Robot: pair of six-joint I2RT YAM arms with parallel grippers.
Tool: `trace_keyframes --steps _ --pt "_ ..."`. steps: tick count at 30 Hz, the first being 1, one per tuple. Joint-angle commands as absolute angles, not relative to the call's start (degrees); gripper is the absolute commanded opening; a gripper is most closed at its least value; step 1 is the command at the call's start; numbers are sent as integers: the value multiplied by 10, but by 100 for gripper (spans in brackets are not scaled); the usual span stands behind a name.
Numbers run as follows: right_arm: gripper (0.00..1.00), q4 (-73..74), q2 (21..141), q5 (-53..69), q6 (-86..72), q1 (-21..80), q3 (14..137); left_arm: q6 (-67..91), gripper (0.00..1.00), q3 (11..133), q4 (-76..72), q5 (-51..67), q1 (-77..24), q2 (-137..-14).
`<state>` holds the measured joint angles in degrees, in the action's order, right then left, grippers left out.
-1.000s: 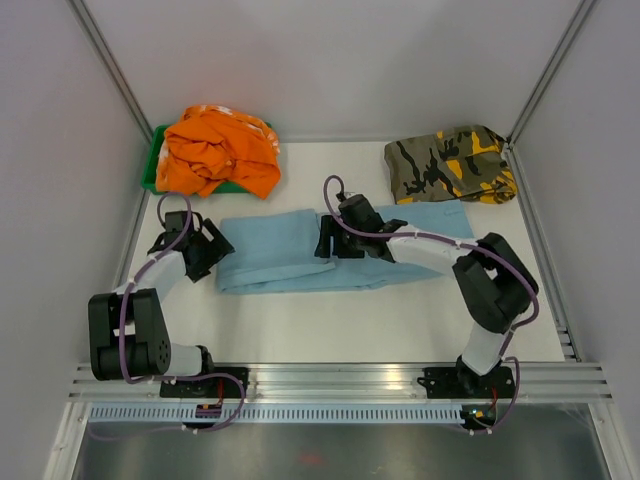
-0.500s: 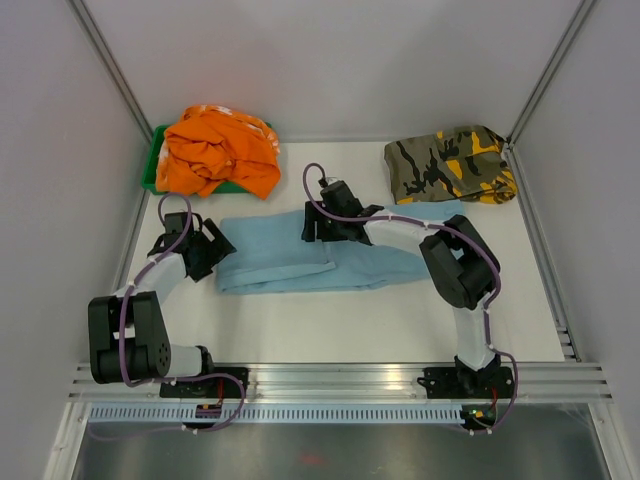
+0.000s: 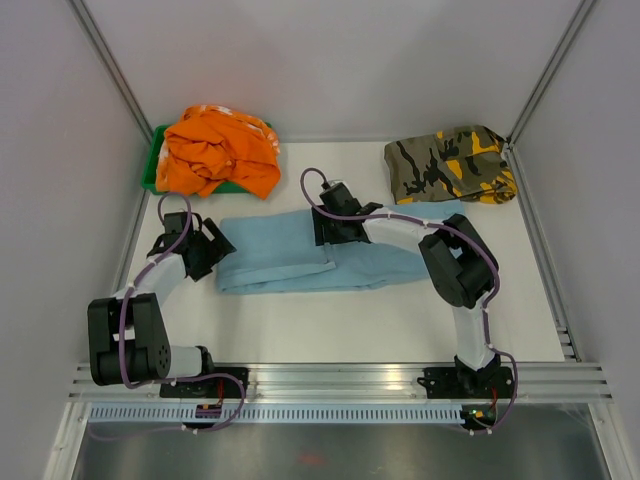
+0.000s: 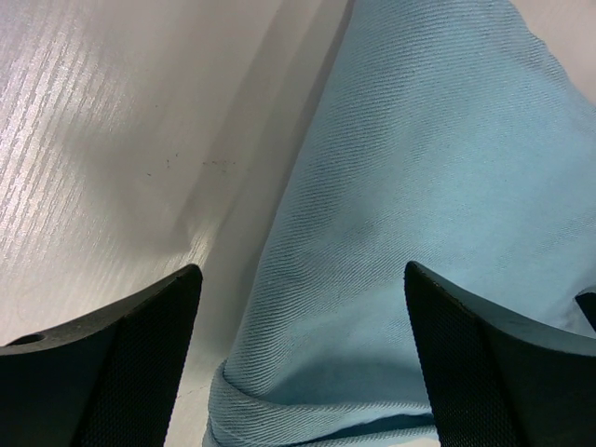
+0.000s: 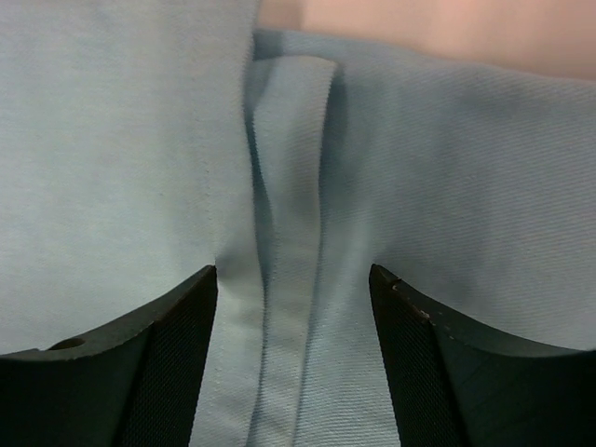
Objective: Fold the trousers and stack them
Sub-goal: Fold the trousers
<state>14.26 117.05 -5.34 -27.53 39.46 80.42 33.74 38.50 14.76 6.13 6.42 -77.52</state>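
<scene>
White counter (image 3: 300,320), walled on three sides. Light blue trousers (image 3: 280,255) laid lengthwise across the middle, left part folded double, right end reaching toward the camouflage garment (image 3: 450,165) in the far right corner. Orange garment (image 3: 220,150) heaped on a green tray (image 3: 152,172), far left. Left hand (image 3: 215,248) at the trousers' left folded end, fingers spread, one over bare counter and one over cloth; placed as a second ago. Right hand (image 3: 320,228) low over the trousers' middle, fingers spread, straddling a narrow raised fold; shifted slightly back and left since a second ago, elbow swung inward.
</scene>
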Motion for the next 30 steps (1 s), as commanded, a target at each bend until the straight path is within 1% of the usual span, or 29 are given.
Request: trace_keyframes --steps 1,8,9,11,12,14,15,16,17,24,30 --pt "71 165 1168 -70 -259 395 817 320 93 388 132 58 68 -761" --pt "64 127 1199 -2 -282 399 813 319 93 386 133 54 68 -761" --pt "58 122 1200 -2 -283 402 814 319 93 387 134 53 69 -761" --pt "51 119 1201 -3 -284 403 817 319 93 387 133 52 68 -763" --pt "42 119 1202 -2 -283 403 819 320 93 387 133 51 68 -765" --pt "31 119 1208 -3 -281 403 823 320 93 387 133 48 68 -767" --pt "14 125 1209 -2 -280 403 825 320 93 387 134 47 68 -767" --pt "5 132 1209 -2 -280 403 829 320 93 388 136 46 68 -766" --pt "0 137 1206 -6 -280 403 834 320 93 388 139 41 68 -764" --pt "0 132 1107 -34 -285 403 815 320 94 394 147 32 69 -751" --pt "0 151 1050 -69 -289 389 781 319 95 401 156 25 69 -750"
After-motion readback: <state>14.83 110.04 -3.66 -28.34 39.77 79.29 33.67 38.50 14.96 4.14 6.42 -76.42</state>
